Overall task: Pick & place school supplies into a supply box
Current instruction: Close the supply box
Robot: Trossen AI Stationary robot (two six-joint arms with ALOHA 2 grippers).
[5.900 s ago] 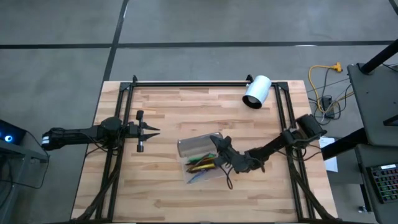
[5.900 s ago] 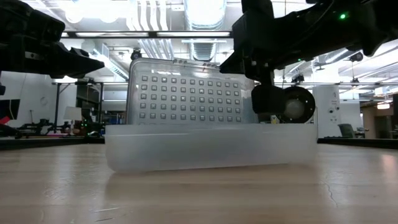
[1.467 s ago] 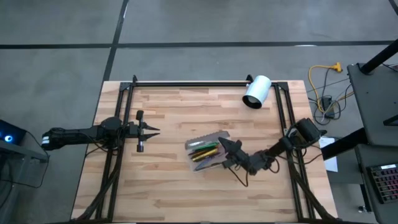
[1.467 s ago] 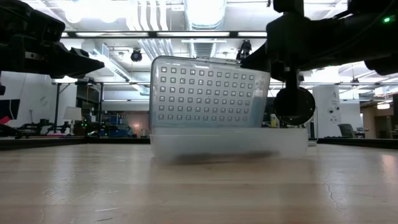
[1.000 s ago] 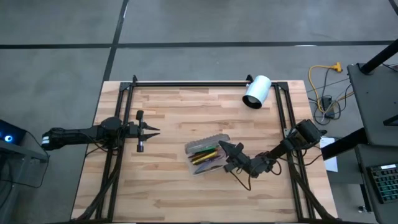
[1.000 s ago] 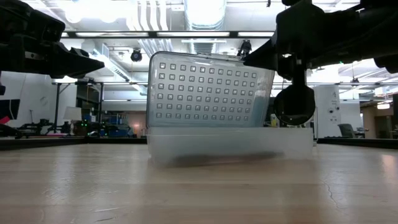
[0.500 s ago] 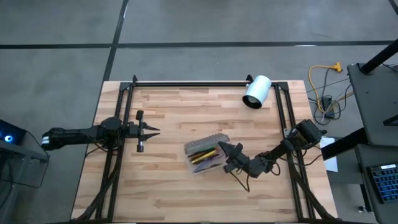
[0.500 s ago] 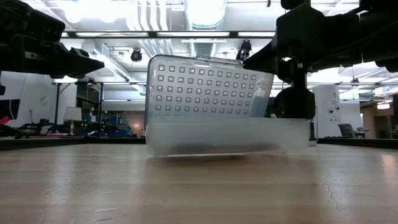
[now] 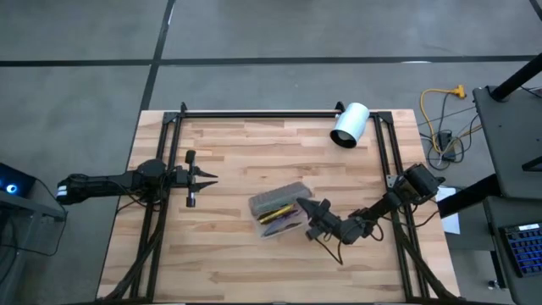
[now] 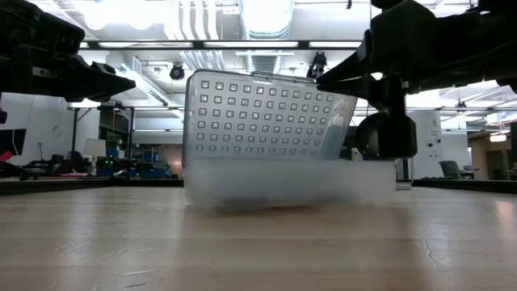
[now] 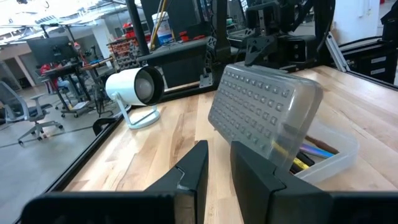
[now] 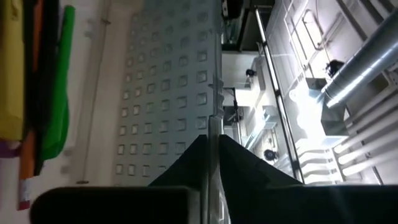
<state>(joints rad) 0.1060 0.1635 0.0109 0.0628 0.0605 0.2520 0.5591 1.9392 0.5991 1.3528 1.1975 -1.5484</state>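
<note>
We have the supply box (image 9: pixel 277 210) mid-surface with the pens and pencils (image 9: pixel 279 211) inside and its lid (image 10: pixel 266 117) half raised. Our right gripper (image 9: pixel 306 209) has its jaws pinched almost together on the lid's edge. If that thin hold slips, the lid may spring back or the box skid. Our left gripper (image 9: pixel 203 178) waits well apart, jaws slightly parted, empty

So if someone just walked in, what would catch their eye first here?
The supply box at mid-table, its grey lid half raised over the school supplies inside. The right gripper sits at the box's right edge, and the white cylinder lies at the far right corner.
</note>
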